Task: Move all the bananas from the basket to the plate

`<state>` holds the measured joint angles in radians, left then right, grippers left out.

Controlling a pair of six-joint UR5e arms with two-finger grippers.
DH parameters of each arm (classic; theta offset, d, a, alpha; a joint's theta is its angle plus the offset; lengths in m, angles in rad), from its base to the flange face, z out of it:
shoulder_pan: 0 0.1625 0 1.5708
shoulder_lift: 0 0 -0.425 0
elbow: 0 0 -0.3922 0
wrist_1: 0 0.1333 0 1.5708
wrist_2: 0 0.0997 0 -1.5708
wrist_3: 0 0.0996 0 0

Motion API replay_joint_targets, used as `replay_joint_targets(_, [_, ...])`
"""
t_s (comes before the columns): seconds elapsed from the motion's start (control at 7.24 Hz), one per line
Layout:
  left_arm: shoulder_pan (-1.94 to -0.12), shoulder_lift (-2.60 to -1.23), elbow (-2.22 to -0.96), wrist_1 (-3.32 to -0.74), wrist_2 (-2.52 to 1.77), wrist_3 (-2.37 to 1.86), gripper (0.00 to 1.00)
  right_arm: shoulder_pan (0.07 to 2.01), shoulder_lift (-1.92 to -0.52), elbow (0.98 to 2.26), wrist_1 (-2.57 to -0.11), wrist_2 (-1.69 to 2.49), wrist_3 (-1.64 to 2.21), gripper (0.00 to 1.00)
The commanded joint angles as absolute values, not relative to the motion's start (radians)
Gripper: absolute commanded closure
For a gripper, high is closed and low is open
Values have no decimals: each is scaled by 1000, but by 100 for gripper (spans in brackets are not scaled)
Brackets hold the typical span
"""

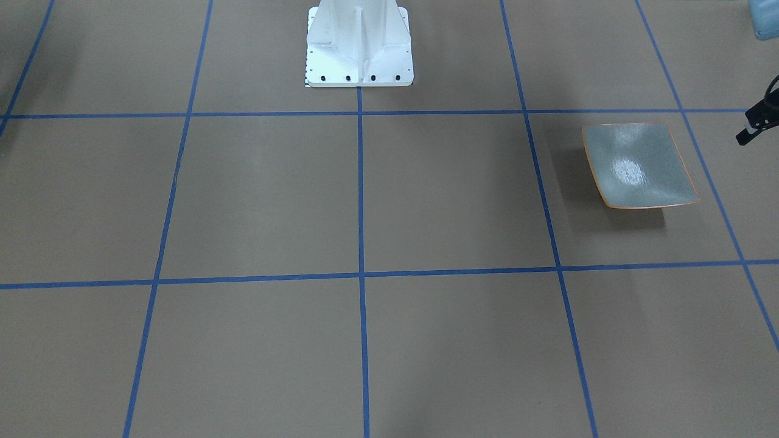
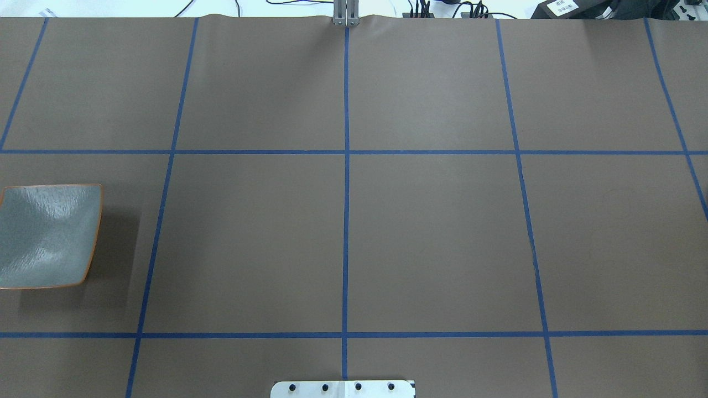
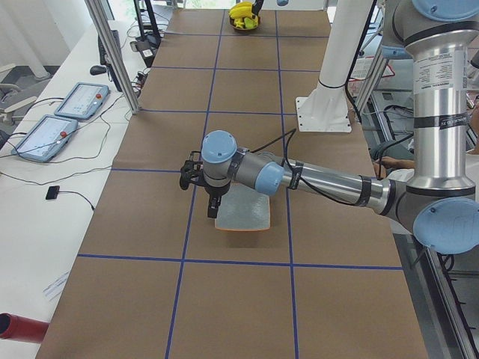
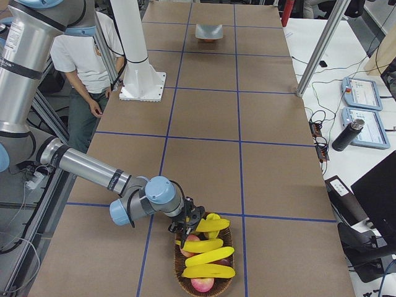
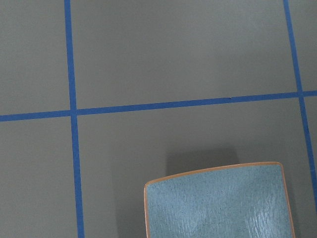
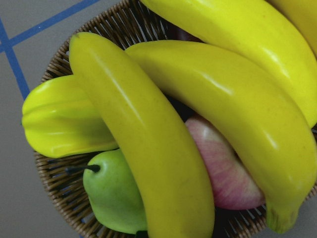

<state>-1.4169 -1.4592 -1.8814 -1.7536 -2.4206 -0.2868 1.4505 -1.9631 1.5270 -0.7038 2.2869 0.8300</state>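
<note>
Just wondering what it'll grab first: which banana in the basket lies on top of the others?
The leftmost banana in the right wrist view: it crosses over its neighbour banana and the green fruit, with nothing resting on it.

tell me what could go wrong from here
1. The bananas lie piled over an apple, a pear and a starfruit in the basket. Lifting one could tip other fruit out or snag the wrong piece.
2. The plate sits at the opposite end of the table, so each carry is long, perhaps with a hand-over. A smooth, curved banana might slip.
</note>
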Motion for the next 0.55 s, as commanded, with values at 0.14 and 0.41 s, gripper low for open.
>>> replay_joint_targets(0.14, [-1416, -1466, -1881, -1753, -2419, -288, 0, 1523, -1962, 1596, -709, 2455, 819, 100])
replay_joint_targets(0.41, [-1411, -1549, -1878, -1753, -2422, -479, 0, 1502, -1913, 1658, -710, 2454, 830, 100])
